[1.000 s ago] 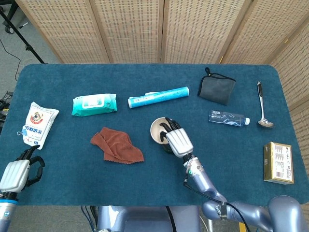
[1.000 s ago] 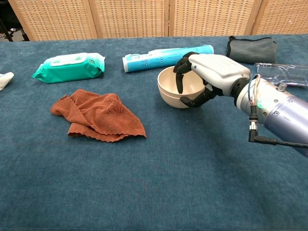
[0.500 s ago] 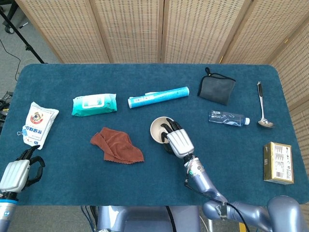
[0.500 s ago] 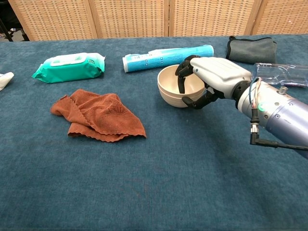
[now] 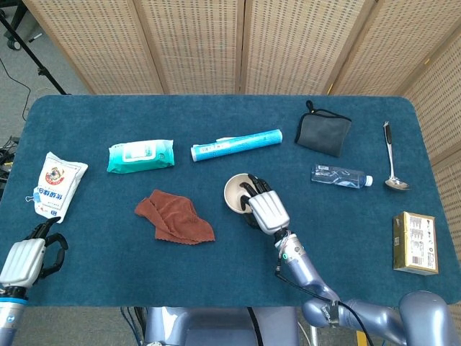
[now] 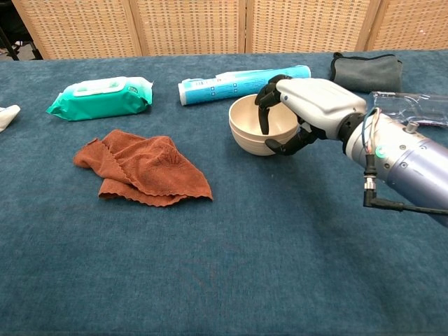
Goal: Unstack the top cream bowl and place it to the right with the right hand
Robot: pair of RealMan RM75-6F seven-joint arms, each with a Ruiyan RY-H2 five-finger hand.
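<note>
The stack of cream bowls [image 5: 233,193] sits at the middle of the blue table; in the chest view a seam around the cream bowls [image 6: 245,133] marks the top bowl resting in the lower one. My right hand [image 5: 267,210] grips the top bowl's right rim. Its dark fingers [image 6: 264,112] hook inside the bowl while the thumb presses the outer wall below the right hand [image 6: 316,105]. My left hand [image 5: 26,259] hangs at the table's near left corner, fingers curled in, holding nothing.
A brown cloth [image 5: 173,216] lies left of the bowls. Behind them are a green wipes pack [image 5: 141,155] and a blue tube [image 5: 236,145]. To the right lie a water bottle [image 5: 342,175], grey pouch [image 5: 324,133], ladle [image 5: 392,160] and box [image 5: 415,243].
My right hand has shifted slightly on the rim, and the top bowl still rests in the lower one. The left hand has stayed put.
</note>
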